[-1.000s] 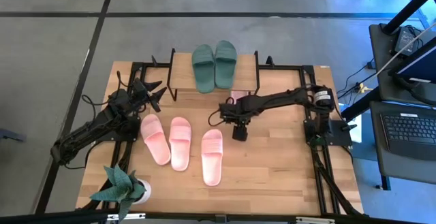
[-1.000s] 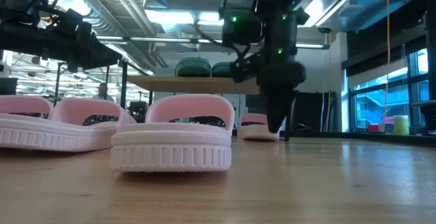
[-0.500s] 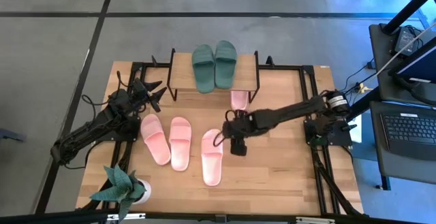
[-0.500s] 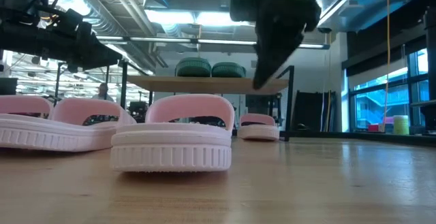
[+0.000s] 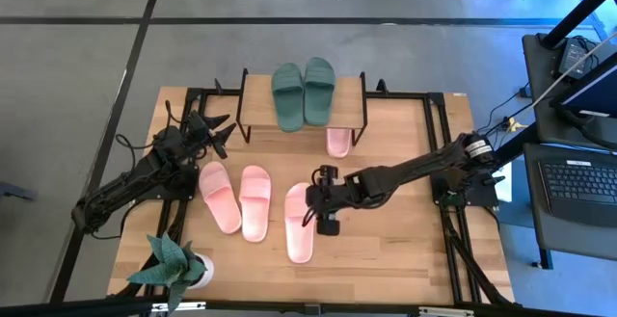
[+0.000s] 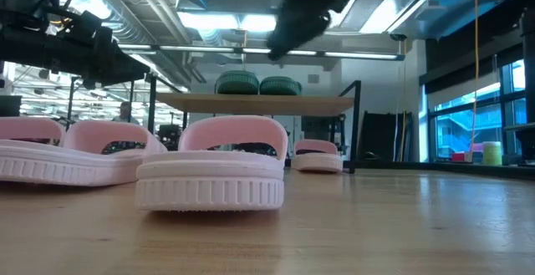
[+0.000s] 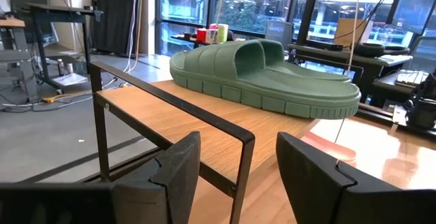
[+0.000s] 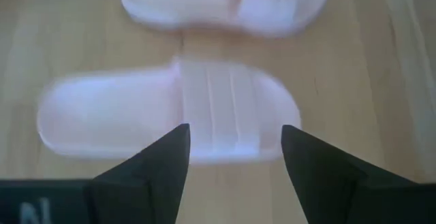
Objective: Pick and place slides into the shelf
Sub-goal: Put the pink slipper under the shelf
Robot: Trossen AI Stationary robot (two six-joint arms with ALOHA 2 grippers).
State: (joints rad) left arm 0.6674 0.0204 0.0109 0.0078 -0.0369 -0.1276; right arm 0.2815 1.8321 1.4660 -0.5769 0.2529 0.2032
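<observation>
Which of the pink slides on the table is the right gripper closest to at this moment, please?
The rightmost pink slide of the three lying in a row: the open right gripper hovers beside its right edge. The other two lie farther left, and the fourth pink slide sits under the shelf.

The high view looks straight down on the whole surface (image 5: 386, 250); the low view sits at surface level, close behind a pink slide (image 6: 211, 173), facing the shelf (image 6: 251, 102). The left wrist view also faces that shelf, close up, while the right wrist view looks down on the same pink slide.
</observation>
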